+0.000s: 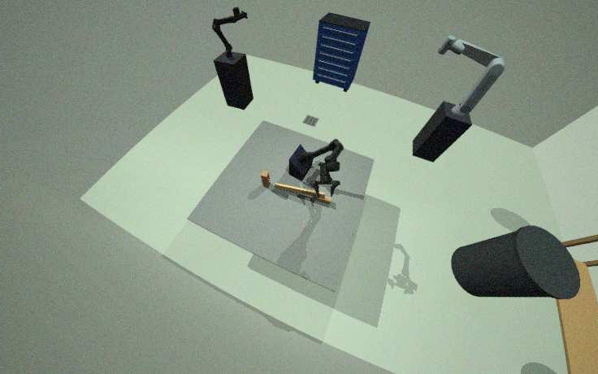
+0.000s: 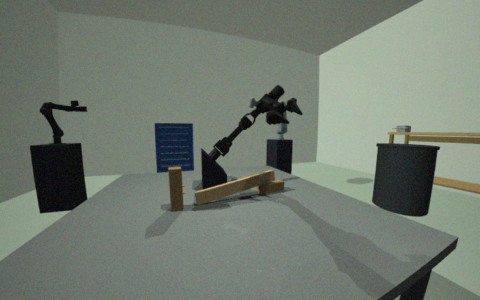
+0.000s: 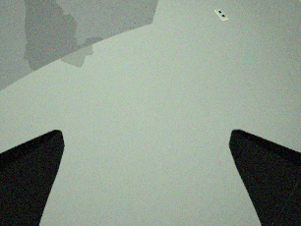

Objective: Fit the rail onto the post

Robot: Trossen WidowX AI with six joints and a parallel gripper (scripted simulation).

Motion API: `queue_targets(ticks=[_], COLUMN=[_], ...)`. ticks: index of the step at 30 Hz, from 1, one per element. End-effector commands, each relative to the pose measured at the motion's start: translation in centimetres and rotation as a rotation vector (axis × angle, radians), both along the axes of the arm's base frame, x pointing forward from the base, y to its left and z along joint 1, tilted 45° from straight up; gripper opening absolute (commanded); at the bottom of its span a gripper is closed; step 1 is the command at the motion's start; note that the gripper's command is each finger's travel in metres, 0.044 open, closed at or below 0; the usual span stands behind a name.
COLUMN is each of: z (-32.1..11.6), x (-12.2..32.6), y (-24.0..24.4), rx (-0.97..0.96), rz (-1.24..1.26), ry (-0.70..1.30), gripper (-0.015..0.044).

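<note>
Evidently was only approaching, with gripper open and empty, high up; found rail aslant inside the edges of the table, low end near post; next needed descending to grip it.

I see plain grey-green walls, the right one paler, above a pale green floor. A blue drawer cabinet stands upper centre in my top view; a dark round bin stands lower right, near a wooden bench.
</note>
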State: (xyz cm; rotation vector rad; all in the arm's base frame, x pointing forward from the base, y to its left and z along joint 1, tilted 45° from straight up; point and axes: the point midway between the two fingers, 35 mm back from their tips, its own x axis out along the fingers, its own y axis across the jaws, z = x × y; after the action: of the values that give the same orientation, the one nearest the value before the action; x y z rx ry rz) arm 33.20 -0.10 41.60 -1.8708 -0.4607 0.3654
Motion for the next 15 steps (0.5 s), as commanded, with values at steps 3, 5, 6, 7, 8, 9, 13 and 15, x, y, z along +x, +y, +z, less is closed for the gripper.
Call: queue_targets(ticks=[3,5,6,7,8,9,13,15], z=[-9.9,-12.7,-14.2,-15.9,-17.6,-19.4,-26.2,-29.5], x=[3.9,4.6,4.8,5.0,5.1,5.1,4.4,3.6], y=[-2.9,-3.6,-3.9,-4.2,-4.5,-4.8,-5.5,-5.6], rx=[0.107,0.138,0.151,0.166,0.177,0.189,0.241,0.268], rz=[-0.058,-0.073,-0.080,-0.086,-0.090,-0.094,-0.103,-0.103], ry=[0.315,0.404,0.449,0.499,0.549,0.601,0.808,0.912], gripper=[0.0440,0.0440,0.0440,0.0440,0.0440,0.0440,0.0440,0.0440])
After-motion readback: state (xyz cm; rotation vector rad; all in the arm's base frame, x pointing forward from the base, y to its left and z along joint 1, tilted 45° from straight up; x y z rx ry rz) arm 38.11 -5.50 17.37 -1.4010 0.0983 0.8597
